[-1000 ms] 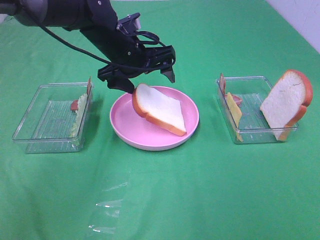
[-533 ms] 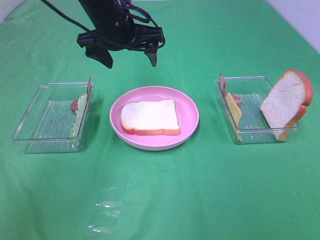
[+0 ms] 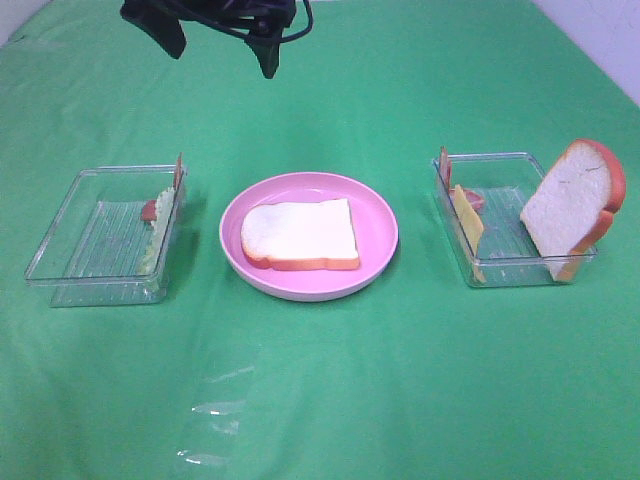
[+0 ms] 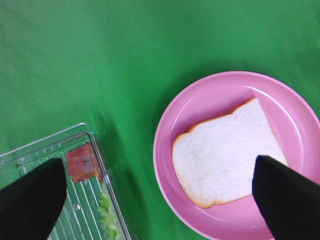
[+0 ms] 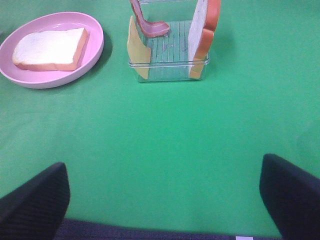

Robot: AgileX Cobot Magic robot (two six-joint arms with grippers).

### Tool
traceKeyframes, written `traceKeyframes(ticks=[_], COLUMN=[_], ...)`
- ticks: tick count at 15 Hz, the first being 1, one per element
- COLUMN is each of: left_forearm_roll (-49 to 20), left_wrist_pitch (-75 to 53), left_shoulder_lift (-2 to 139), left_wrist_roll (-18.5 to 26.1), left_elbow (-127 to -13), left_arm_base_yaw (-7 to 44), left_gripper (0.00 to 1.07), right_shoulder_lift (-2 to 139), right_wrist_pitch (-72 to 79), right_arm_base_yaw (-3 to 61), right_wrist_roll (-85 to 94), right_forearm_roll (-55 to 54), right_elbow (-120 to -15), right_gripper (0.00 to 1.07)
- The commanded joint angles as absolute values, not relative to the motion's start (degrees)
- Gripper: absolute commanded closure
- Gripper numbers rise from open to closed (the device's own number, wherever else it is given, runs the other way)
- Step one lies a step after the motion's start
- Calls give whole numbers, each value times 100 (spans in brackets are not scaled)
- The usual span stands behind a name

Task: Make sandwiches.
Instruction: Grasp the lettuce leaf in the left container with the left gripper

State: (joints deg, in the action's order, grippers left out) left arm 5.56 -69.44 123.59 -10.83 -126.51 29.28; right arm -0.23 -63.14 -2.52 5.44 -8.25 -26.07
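Of the sandwiches, one white bread slice with an orange-brown crust shows lying flat on the round pink plate. My left gripper hangs open high above the cloth, behind and left of the plate, holding nothing. Its wrist view looks down on the bread slice and plate between the open left gripper. My right gripper is open over bare cloth, well short of the plate and bread slice. It is out of the high view.
A clear tray on the left holds lettuce and a red-brown piece against its right wall. The clear tray on the right holds an upright bread slice, cheese and bacon. Green cloth covers the table.
The bread slice left the left gripper and dropped from tilted to flat on the plate. The left gripper rose and drew back to the upper left, staying open.
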Motion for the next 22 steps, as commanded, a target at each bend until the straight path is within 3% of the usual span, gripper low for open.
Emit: traceKeyframes(ticks=[1, 7, 12, 14, 19, 22], left_forearm_roll=[607, -355, -338, -40, 0, 0], left_wrist_pitch=[-7563, -7557, -7557, -7546, -7363, -7162], left_shoulder_lift=[12112, 11597, 11602, 11608, 11883, 12009], left_wrist_roll=[-1043, -917, -917, -968, -1908, -2252], left_elbow=[-12685, -11528, -10617, -10399, -10382, -10382], left_arm_base_yaw=[2916, 2028, 1942, 1942, 1942, 1948], left_gripper=[13, 13, 13, 13, 13, 13], right_shoulder_lift=[-206, -206, -206, -206, -206, -206], right_wrist_pitch=[-6285, -6285, -6285, -6285, -6285, -6285], right_arm_base_yaw=[-246, -246, -246, -246, -246, -246], right_wrist_roll=[550, 550, 550, 550, 550, 550], right_forearm_roll=[-854, -859, -859, -859, -854, -854], right_elbow=[-2590, -2590, -2590, -2590, -2590, -2590], right_gripper=[9, 9, 9, 9, 9, 9])
